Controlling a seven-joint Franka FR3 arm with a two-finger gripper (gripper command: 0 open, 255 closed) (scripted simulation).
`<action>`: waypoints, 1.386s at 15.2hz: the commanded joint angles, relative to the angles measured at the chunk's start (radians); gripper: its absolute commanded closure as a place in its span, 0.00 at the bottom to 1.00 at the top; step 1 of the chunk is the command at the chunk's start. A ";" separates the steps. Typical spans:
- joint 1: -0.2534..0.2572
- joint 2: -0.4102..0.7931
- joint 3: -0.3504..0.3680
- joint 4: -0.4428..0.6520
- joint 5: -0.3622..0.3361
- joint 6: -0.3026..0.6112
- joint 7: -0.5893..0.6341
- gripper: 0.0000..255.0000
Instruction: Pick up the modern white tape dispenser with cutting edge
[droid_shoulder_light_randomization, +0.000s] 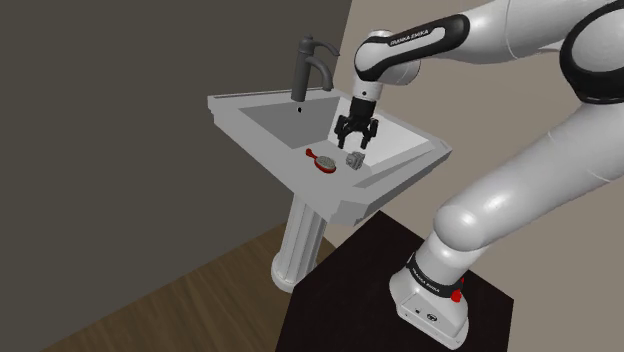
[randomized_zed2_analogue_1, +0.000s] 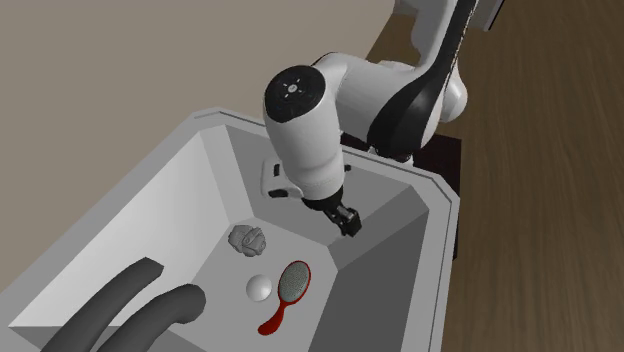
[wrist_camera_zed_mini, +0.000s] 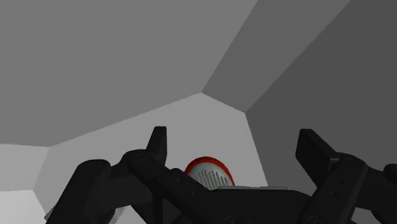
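End effector is hovering over the basin of a white pedestal sink, fingers standing wide apart and gripping nothing. In the wrist view the end effector is pointing down at the grey basin wall, and the two black fingers are showing with a clear gap between them.

The tape dispenser, drawn grey and lumpy, is lying inside the sink near the front rim, just below the end effector in the shoulder view and not touching it. In the second exterior view the tape dispenser is sitting on the basin floor, to the left of the end effector and apart from it.

A red hairbrush is lying just beside the dispenser, toward the shoulder view's left. In the second exterior view the hairbrush is lying beside a small white round thing. Its red-rimmed head is showing between the fingers in the wrist view, untouched.

A dark grey faucet is standing at the back of the sink. The arm is reaching from a dark stand on a wooden floor.
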 joint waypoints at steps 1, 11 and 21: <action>-0.021 0.053 -0.017 0.015 0.000 0.049 0.022 0.00; -0.119 0.310 -0.113 0.130 0.036 0.243 0.103 0.00; -0.146 0.439 -0.134 0.139 0.083 0.371 0.095 0.00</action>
